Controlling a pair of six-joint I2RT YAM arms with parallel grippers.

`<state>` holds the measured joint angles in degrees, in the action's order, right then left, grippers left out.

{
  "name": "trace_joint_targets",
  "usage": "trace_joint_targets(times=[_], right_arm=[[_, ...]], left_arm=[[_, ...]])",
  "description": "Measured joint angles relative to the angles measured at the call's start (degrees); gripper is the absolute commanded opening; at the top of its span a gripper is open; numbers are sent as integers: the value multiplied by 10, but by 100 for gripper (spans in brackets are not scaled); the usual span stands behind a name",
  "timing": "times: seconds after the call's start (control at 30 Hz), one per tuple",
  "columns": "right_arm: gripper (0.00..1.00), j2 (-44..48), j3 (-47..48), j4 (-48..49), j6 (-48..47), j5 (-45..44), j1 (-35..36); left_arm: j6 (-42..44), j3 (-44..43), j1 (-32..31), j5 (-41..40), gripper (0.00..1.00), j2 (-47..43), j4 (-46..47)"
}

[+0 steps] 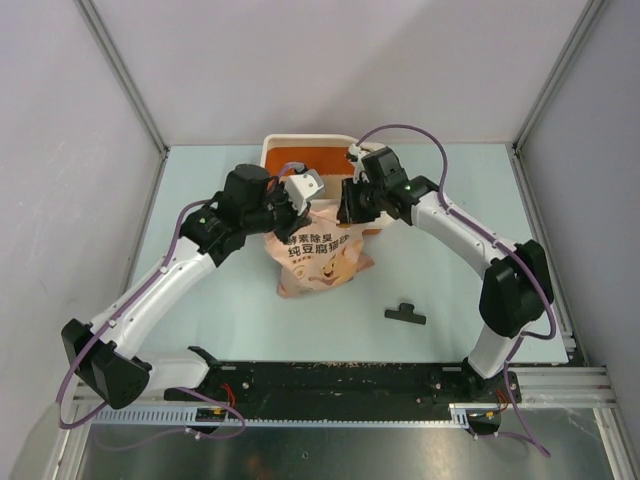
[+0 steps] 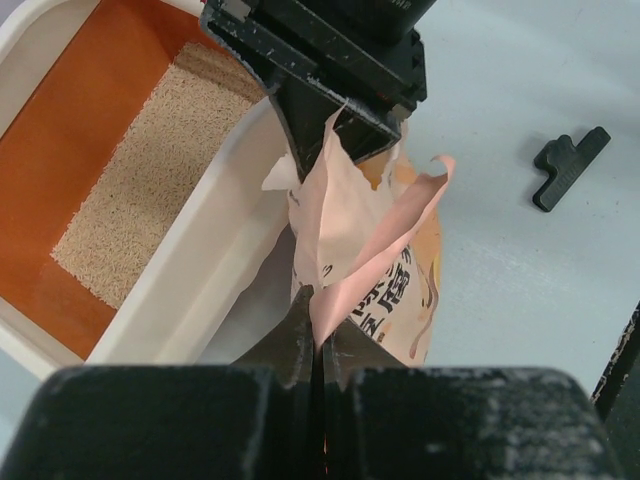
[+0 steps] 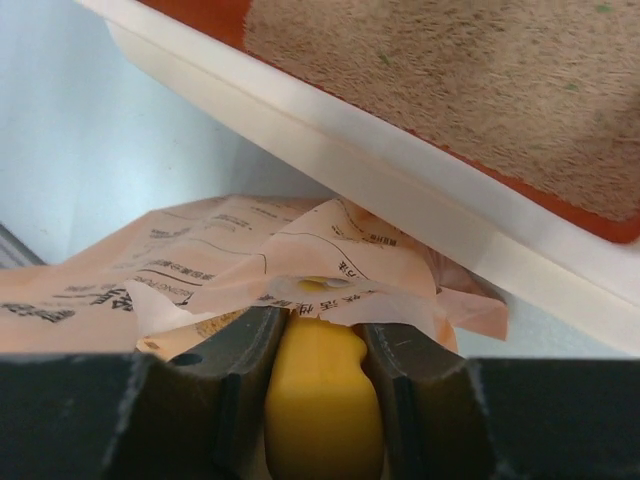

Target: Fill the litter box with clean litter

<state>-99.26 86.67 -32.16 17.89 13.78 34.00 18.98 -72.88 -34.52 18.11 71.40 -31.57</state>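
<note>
— Where does the litter box (image 1: 300,139) stand, and is anything in it?

— At the far edge of the table (image 1: 200,300), about midway along it. A layer of clean litter (image 2: 150,170) covers part of its orange floor. Bare orange shows along one side, so I judge the filling is only partly done.

— And why do you hold the pink bag (image 1: 320,262) by its mouth?

— It is limp, with a torn mouth. Letting go would let it fold and spill on the table. My left gripper (image 2: 318,340) has its fingers pressed together on the near flap of the mouth. My right gripper (image 3: 318,320) holds a smooth yellow object between its fingers, beside the film. That is a separate thing, not folded bag.

— Why so close to the box?

— The bag lies just beside the box's near wall, its mouth towards the rim, so a lift and tilt should send the grains over the rim.

— The black clip (image 1: 405,315)?

— It lies well apart, towards the table's near right, out of my way.
</note>
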Motion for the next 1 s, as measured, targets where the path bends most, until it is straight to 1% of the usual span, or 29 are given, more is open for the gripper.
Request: trace_joint_targets(times=[0.07, 0.17, 0.43, 0.53, 0.67, 0.8, 1.0], right_arm=[[0, -5, -9, 27, 14, 16, 0], [0, -20, -25, 75, 39, 61, -1], [0, -74, -55, 198, 112, 245, -30], [0, -90, -63, 242, 170, 328, -55], [0, -91, -84, 291, 243, 403, -88], [0, -76, -107, 307, 281, 445, -127], [0, 5, -143, 274, 268, 454, -194]], left_arm=[[0, 0, 0, 0, 0, 0, -1], [2, 0, 2, -2, 0, 0, -8], [33, 3, 3, -23, 0, -2, -17], [47, 3, 3, -24, 0, -2, -22], [72, 2, 2, -17, 0, -2, -24], [99, -11, 1, -1, 0, 1, -40], [122, -43, -3, 26, 0, 12, -62]])
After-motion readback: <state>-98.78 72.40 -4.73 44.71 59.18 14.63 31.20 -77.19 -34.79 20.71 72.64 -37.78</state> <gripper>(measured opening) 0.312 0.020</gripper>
